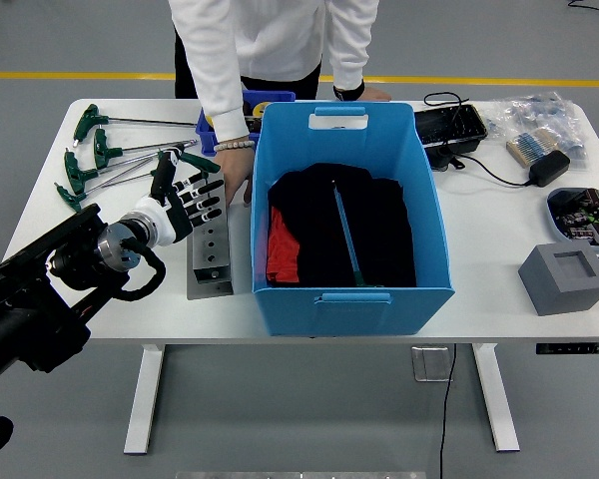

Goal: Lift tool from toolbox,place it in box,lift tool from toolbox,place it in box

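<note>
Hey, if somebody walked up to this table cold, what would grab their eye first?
Probably the big blue box mid-table, with dark cloth and a slim blue tool inside. Next, the left hand, fingers spread, above the grey metal toolbox, with green T-handle tools fanned out at the far left. A person leans in from the far side, one hand on the table by the box.

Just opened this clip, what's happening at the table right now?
The robot's left hand, fingers spread, hovers over the far end of the grey toolbox, next to green T-handle wrenches; it holds nothing. One blue-shafted tool already lies on dark cloth in the blue box. A person's hand rests on the table beside the box.
</note>
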You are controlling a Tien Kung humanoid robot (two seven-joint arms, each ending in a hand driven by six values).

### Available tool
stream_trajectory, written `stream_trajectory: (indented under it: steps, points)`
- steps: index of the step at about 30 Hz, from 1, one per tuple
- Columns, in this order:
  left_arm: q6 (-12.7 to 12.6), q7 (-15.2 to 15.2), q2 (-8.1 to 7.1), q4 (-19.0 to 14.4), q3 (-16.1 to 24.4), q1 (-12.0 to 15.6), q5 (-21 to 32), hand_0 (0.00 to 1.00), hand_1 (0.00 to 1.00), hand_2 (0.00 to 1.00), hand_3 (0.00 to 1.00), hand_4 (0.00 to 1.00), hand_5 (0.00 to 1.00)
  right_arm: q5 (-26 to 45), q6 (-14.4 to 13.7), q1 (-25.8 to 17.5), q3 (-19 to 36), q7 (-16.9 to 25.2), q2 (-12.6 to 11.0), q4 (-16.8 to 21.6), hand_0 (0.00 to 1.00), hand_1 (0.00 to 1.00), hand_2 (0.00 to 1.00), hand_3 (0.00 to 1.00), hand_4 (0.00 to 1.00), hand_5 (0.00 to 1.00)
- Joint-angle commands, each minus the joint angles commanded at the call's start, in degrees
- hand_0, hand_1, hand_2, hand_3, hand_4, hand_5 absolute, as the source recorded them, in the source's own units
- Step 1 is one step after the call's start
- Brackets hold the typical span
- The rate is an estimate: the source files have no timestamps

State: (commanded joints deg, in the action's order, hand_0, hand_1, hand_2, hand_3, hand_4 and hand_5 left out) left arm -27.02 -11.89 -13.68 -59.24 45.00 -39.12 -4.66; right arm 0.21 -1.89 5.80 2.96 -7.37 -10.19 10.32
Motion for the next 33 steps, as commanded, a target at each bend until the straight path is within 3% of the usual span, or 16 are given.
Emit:
stream_trajectory:
  steps: [12, 13, 18, 19, 33]
  points:
    - [2.2, 2.0, 0.75, 1.0, -1.3, -1.9, 3.1, 0.232, 0.337, 0.553, 0.837, 0.824, 0.998, -0.4, 0.1, 0.3, 0.0, 0.0, -0.2, 0.0, 0.574, 0.648, 0.768, 0.64, 0.787, 0.752]
    - [2.3, 2.0, 0.82, 1.1, -1.3, -2.0, 3.2, 0.259, 0.427, 0.611, 0.833, 0.872, 0.998, -0.5, 0.1, 0.3, 0.1, 0.0, -0.2, 0.0, 0.571, 0.648, 0.768, 0.64, 0.787, 0.751]
    - [2.9, 2.2, 1.07, 1.3, -1.4, -2.2, 3.6, 0.259, 0.427, 0.611, 0.833, 0.872, 0.998, -0.8, 0.1, 0.4, 0.1, 0.0, -0.3, 0.0, 0.571, 0.648, 0.768, 0.64, 0.787, 0.751]
    - [3.0, 2.3, 1.09, 1.3, -1.4, -2.3, 3.6, 0.293, 0.475, 0.646, 0.814, 0.859, 0.998, -0.8, 0.1, 0.4, 0.1, 0.0, -0.3, 0.0, 0.57, 0.648, 0.769, 0.639, 0.786, 0.751]
    - [3.1, 3.1, 0.88, 0.5, -0.8, -2.1, 4.1, 0.354, 0.554, 0.722, 0.769, 0.838, 0.998, -1.4, 0.1, 0.3, 0.8, -0.1, -0.3, 0.0, 0.568, 0.646, 0.768, 0.64, 0.787, 0.747]
